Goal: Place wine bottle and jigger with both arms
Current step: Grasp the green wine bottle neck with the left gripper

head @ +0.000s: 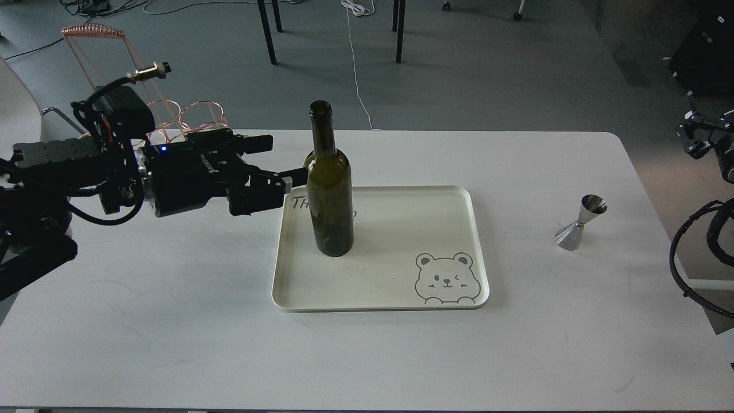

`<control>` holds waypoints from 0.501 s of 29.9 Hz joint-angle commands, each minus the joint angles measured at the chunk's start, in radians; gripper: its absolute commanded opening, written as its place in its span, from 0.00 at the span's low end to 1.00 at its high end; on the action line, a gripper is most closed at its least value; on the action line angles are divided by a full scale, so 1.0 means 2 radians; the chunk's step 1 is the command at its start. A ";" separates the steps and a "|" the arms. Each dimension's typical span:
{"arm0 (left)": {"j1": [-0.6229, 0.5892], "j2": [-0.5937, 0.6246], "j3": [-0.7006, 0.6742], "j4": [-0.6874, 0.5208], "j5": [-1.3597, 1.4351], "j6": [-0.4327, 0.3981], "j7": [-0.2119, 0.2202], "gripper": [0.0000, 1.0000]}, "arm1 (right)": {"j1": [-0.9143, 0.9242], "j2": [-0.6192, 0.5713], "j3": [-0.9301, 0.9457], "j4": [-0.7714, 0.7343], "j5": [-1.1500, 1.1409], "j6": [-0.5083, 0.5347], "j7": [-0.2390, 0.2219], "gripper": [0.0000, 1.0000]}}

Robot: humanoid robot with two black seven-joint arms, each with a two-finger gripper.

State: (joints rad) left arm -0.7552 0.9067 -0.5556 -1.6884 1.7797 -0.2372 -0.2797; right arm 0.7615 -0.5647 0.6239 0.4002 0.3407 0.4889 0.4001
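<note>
The dark olive-green wine bottle stands upright on the left part of a cream tray with a bear drawing. My left gripper is open just left of the bottle at shoulder height. Its lower finger reaches the bottle's edge, and its upper finger stays clear of it. The steel jigger stands upright on the white table, right of the tray. My right gripper is at the far right edge, beyond the table's edge, well away from the jigger. It is dark and partly cut off.
A copper wire rack stands at the back left, behind my left arm. The white table ends close behind the tray. Chair legs and cables are on the floor beyond. A black cable hangs at the right edge.
</note>
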 commanded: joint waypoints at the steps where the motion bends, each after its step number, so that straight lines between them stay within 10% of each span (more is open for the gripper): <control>1: 0.001 -0.033 0.002 0.019 0.040 0.015 0.001 0.94 | 0.000 0.000 -0.001 0.000 0.000 0.000 0.000 1.00; 15: -0.002 -0.077 -0.008 0.056 0.040 0.032 0.016 0.94 | -0.003 -0.001 -0.002 -0.001 -0.001 0.000 0.001 1.00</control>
State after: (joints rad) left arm -0.7589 0.7674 -0.5712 -1.5763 1.8629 -0.1790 -0.2558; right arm 0.7581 -0.5660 0.6220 0.3989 0.3397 0.4888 0.4019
